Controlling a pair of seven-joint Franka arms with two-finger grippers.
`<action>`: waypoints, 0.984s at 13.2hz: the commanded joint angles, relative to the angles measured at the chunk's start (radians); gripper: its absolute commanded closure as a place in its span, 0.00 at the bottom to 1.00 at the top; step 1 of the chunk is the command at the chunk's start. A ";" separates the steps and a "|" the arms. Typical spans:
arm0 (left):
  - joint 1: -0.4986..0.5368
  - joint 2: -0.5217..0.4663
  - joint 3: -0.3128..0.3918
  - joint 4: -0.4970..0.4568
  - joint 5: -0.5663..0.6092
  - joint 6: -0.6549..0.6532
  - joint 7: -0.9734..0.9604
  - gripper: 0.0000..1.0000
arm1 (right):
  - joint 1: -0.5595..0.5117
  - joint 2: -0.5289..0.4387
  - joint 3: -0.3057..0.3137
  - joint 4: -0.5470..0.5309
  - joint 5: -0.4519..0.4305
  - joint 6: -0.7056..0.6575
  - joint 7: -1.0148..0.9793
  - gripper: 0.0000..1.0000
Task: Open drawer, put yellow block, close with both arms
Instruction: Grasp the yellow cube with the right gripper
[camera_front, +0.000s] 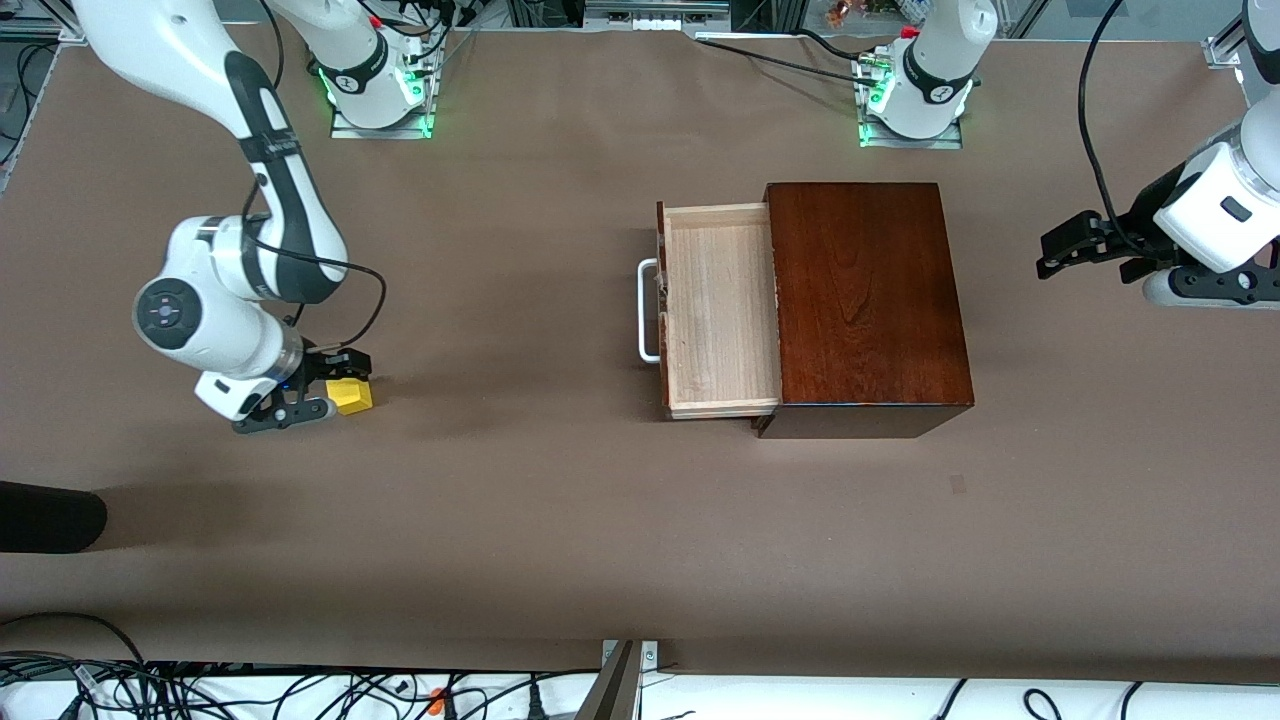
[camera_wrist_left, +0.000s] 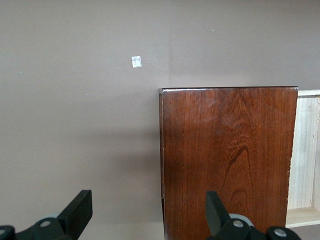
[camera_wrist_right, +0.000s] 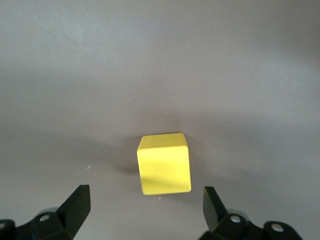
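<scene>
The small bright yellow cube (camera_wrist_right: 164, 163) sits on the table below my right gripper's (camera_wrist_right: 145, 210) spread fingers (nothing pinched); my left gripper (camera_wrist_left: 147, 215), spread too, waits beside the box.

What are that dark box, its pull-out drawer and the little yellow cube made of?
The box looks like glossy varnished reddish-brown wood: clear grain under a sheen. The drawer looks like pale unfinished wood with fine straight grain; its white loop handle could be plastic or painted metal. The cube is matte and even yellow, so painted wood or plastic.
</scene>
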 joint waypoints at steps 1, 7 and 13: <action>-0.009 -0.024 0.015 0.001 -0.006 -0.012 0.016 0.00 | 0.002 0.003 0.003 -0.067 0.016 0.076 -0.016 0.00; -0.015 -0.022 0.005 0.007 0.087 -0.046 0.018 0.00 | 0.000 0.062 0.004 -0.072 0.016 0.164 -0.073 0.06; -0.021 -0.001 0.005 0.042 0.106 -0.043 0.016 0.00 | -0.001 0.072 0.004 -0.069 0.017 0.176 -0.129 0.77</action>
